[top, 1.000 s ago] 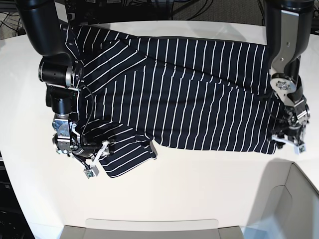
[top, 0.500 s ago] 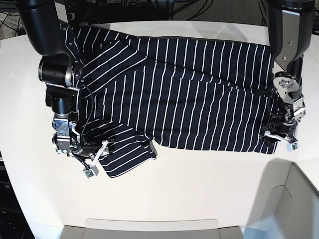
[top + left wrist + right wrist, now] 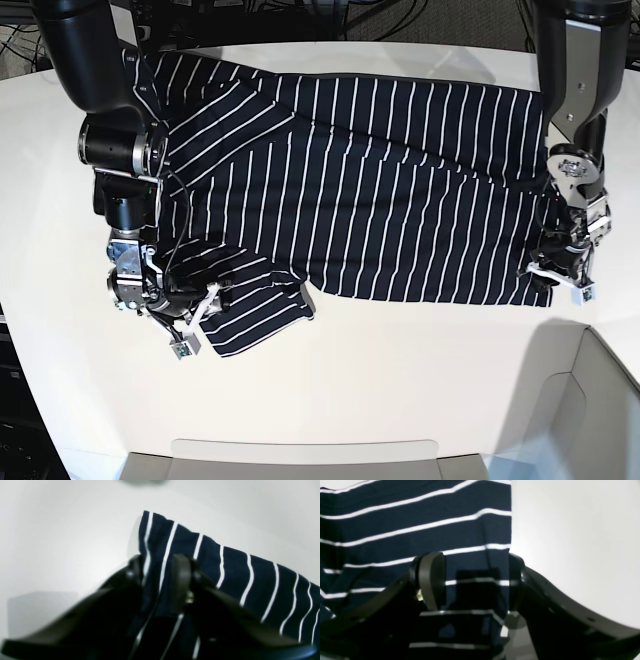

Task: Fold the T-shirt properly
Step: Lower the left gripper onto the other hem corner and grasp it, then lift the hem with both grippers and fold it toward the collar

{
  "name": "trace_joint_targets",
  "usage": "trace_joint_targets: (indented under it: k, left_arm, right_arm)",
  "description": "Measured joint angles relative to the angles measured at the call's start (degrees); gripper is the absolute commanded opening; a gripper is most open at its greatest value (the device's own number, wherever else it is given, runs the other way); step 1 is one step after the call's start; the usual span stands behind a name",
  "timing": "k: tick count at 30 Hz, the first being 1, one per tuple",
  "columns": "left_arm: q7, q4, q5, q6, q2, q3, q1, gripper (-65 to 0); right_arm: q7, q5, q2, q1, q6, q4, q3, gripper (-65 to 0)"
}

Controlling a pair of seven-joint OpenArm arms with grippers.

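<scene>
Narrowing left end effector (image 3: 160, 580) on T-shirt (image 3: 380, 190) corner

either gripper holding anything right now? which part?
Left gripper is closing on the T-shirt at its bottom hem corner, with cloth between the fingers. Right gripper is open, straddling the sleeve edge, gripping nothing yet.

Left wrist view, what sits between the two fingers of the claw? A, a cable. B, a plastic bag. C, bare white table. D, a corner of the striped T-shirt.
D: in the left wrist view the left claw has a corner of the navy, white-striped T-shirt between its fingers, with the white table around it.
</scene>
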Motion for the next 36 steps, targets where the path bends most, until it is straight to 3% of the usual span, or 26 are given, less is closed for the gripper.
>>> trace_joint_targets:
  k: [3, 9, 20, 28, 32, 36]
  left_arm:
    - [0.15, 0.00, 0.00, -0.04, 0.52, 0.00, -0.02, -64.0]
    - [-0.02, 0.00, 0.00, -0.26, 0.52, -0.02, -0.04, -65.0]
    - [1.70, 6.38, 0.46, -1.14, 0.70, -0.20, -0.02, -65.0]
    - [1.92, 6.38, 0.46, -5.99, 1.11, -4.63, -0.02, -65.0]
    - [1.95, 6.40, 0.48, -5.90, 0.83, -4.70, 0.02, -65.0]
    - [1.95, 6.40, 0.48, -5.84, 0.90, -4.68, 0.17, -65.0]
  right_arm:
    - [-0.07, -0.02, -0.46, 0.22, 0.00, 0.00, 0.00, -38.7]
    - [-0.28, -0.04, -0.94, 1.97, 0.00, 0.00, 0.00, -64.9]
    - [-0.26, -0.02, -0.92, 5.75, 0.02, 0.02, 0.00, -65.0]
    - [-0.79, -0.04, -1.64, 3.80, 0.24, 8.68, 0.00, -65.0]
    - [-8.35, 0.00, -2.67, 2.14, 0.50, 13.60, 0.00, -65.0]
    - [-11.04, 0.17, -3.34, -1.18, 0.66, 21.92, 0.00, -65.0]
